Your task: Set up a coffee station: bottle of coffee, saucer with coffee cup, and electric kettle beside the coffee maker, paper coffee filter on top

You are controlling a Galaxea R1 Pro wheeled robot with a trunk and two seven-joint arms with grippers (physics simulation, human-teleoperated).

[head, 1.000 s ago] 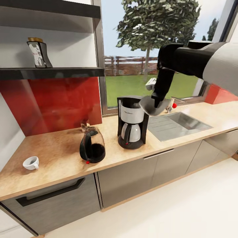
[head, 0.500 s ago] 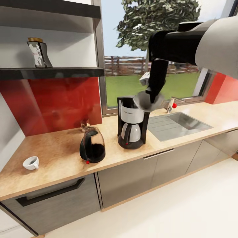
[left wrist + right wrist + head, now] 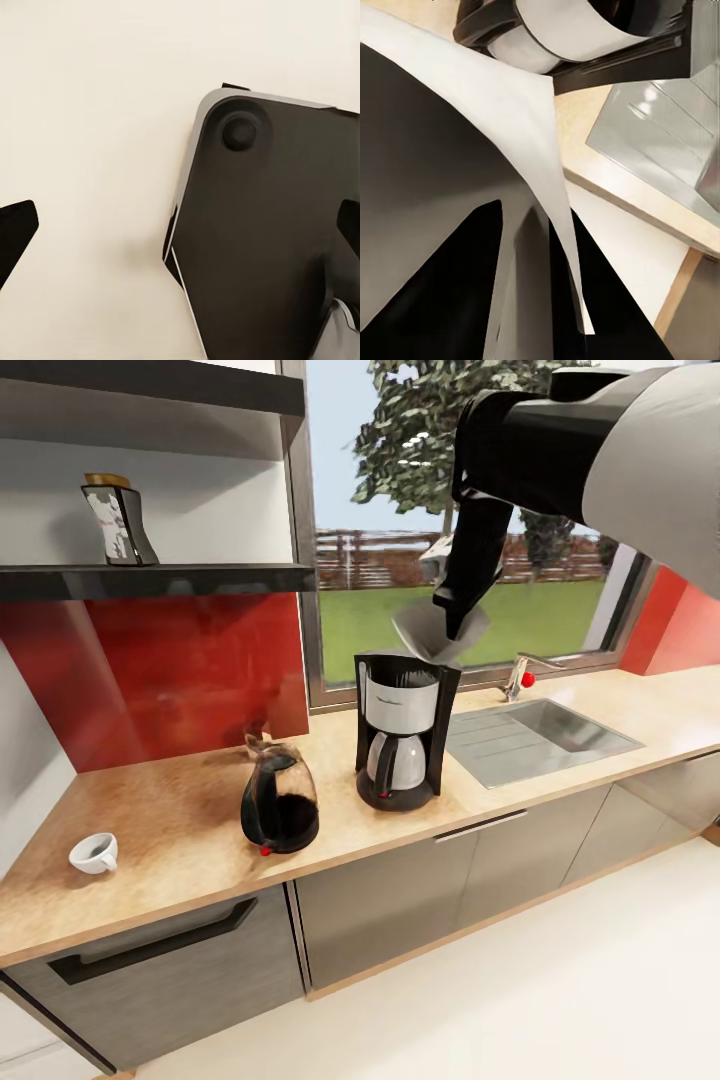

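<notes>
Paper coffee filter (image 3: 428,632) pinched in right end effector (image 3: 452,622), hanging just above coffee maker (image 3: 401,728) on worktop (image 3: 170,830); filter-placing step in hand, next move likely calling for lowering squarely onto machine's top and releasing.

My head camera looks down over the counter (image 3: 180,830). My right wrist camera sits tight against the filter (image 3: 472,150), sharing the coffee maker (image 3: 403,730) and sink (image 3: 540,735). My left wrist camera faces the floor (image 3: 90,150).
</notes>
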